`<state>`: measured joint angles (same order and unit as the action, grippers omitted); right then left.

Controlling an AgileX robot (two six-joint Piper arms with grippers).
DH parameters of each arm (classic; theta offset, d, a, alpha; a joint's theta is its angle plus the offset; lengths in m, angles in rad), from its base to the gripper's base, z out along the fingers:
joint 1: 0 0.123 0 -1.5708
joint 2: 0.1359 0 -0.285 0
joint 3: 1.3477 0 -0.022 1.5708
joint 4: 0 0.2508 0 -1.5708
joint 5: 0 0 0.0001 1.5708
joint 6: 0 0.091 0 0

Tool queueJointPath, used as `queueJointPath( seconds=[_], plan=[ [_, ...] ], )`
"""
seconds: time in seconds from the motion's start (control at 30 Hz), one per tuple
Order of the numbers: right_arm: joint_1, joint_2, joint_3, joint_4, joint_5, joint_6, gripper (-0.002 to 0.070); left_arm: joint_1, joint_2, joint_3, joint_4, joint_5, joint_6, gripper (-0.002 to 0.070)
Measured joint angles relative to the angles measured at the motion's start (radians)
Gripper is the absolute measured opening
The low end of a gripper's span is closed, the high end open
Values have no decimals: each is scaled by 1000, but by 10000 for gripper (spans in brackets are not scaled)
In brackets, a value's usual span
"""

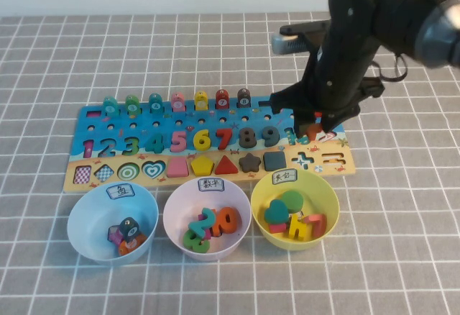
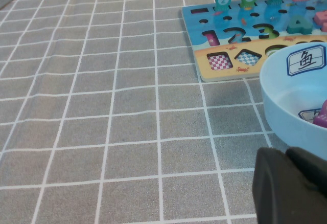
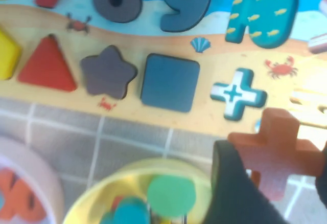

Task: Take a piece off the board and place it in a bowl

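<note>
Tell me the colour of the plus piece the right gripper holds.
Orange. The piece shows best in the right wrist view, lifted above the board.

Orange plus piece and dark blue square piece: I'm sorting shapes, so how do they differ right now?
The orange plus piece is lifted off the board, held in the right gripper; its slot shows empty. The dark blue square piece sits flat in its slot. One is cross-shaped, the other square. Both are flat shape pieces.

Your high view looks down from the robot's side over the whole board [image 1: 215, 142] and three bowls. Your left wrist camera sits low beside the blue bowl [image 2: 294, 96], facing the board's left end. Your right wrist camera looks closely down at its right end and the yellow bowl [image 3: 102, 196].
</note>
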<state>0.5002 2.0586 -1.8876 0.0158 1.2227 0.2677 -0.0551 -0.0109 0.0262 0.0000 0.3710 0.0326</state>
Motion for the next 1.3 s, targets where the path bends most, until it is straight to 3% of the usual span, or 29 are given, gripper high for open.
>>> queueJointPath(
  seconds=[0.5,0.77,1.3],
  plan=[
    [52,-391,464,46,-84,-72,298,0,0,0,0,0,0,-1],
    [129,-403,499,79,-79,-244,298,0,0,0,0,0,0,-1],
    [149,-401,629,94,-259,-268,298,0,0,0,0,0,0,-1]
  ],
)
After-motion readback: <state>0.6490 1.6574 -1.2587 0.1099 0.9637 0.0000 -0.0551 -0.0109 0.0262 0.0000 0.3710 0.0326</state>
